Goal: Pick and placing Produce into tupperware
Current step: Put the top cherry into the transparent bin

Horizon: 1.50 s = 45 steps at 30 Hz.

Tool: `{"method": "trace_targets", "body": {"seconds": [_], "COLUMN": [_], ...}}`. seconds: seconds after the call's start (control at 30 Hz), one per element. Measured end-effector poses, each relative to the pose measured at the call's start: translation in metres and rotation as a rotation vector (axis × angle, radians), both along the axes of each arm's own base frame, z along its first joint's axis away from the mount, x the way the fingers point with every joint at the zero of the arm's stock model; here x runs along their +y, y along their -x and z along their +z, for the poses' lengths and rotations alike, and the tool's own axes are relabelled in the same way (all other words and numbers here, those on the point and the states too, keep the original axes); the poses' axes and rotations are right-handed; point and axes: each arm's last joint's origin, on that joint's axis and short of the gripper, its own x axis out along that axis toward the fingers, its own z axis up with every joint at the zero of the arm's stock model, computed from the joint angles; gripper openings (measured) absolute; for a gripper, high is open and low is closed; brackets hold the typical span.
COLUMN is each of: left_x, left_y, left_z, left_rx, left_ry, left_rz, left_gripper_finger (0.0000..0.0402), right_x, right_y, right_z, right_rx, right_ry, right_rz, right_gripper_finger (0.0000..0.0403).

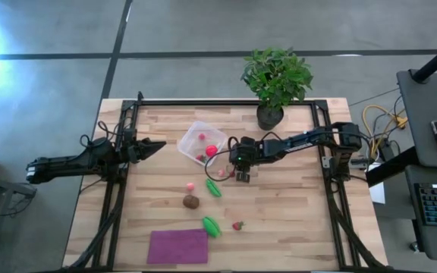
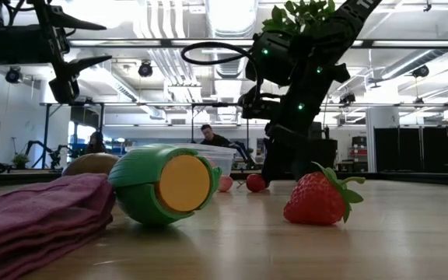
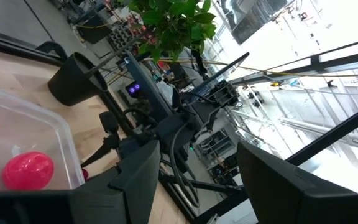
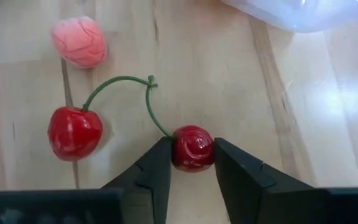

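The right gripper (image 4: 191,163) is down at the tabletop (image 1: 279,220) just beside the tupperware (image 1: 201,141), its two dark fingers (image 4: 154,171) clenched on one fruit of a pair of cherries (image 4: 192,147); the second cherry lies free on the wood, joined to the first by a thin green forked stem. My worry is that small round fruit: it is glossy, hard-looking and held only at its sides, so it could squirt out of the pinch as the arm lifts. The dangling twin could also swing on the stem, catch the tub's rim and drag the pair loose, or nudge the light clear tub across the smooth planks. The tupperware is a shallow, colourless plastic square with rounded corners, and a shiny red ball (image 1: 212,150) already sits inside it. A wrinkled pink bit (image 4: 79,41) lies on the tabletop near the cherries. Farther from the tub lie an elongated green piece (image 1: 214,187), a dull brown oval (image 1: 191,201), a second green piece (image 1: 211,226) with a flat yellow end, and a dimpled strawberry (image 1: 238,225) with a green cap. A soft purple cloth (image 1: 177,246) lies flat at the table's edge, and a leafy potted plant (image 1: 275,80) stands at the far side. The left gripper (image 1: 156,145) hangs to the left of the tub with its fingers spread and nothing in them.
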Motion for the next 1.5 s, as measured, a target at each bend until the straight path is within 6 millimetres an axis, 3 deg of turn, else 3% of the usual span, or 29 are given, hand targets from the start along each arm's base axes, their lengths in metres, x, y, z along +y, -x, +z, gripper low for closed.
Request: {"method": "trace_targets", "body": {"seconds": [0.63, 1.1, 1.33, 1.5], "left_x": [0.000, 0.000, 0.000, 0.000], "left_y": [0.000, 0.000, 0.000, 0.000], "left_z": [0.000, 0.000, 0.000, 0.000], "left_rx": [0.000, 0.000, 0.000, -0.001], "left_ry": [0.000, 0.000, 0.000, 0.000], "left_rz": [0.000, 0.000, 0.000, 0.000], "left_gripper_finger": [0.0201, 0.0201, 0.0201, 0.0201], "right_x": [0.002, 0.004, -0.002, -0.023], "right_y": [0.005, 0.011, -0.027, -0.062], "right_z": [0.018, 0.065, 0.106, 0.115], "right_rx": [-0.054, -0.225, -0.374, -0.359], "right_ry": [-0.100, -0.110, -0.089, -0.081], "right_rz": [-0.092, -0.130, -0.101, -0.134], "right_gripper_finger": [0.0089, 0.0089, 0.0091, 0.0101]}}
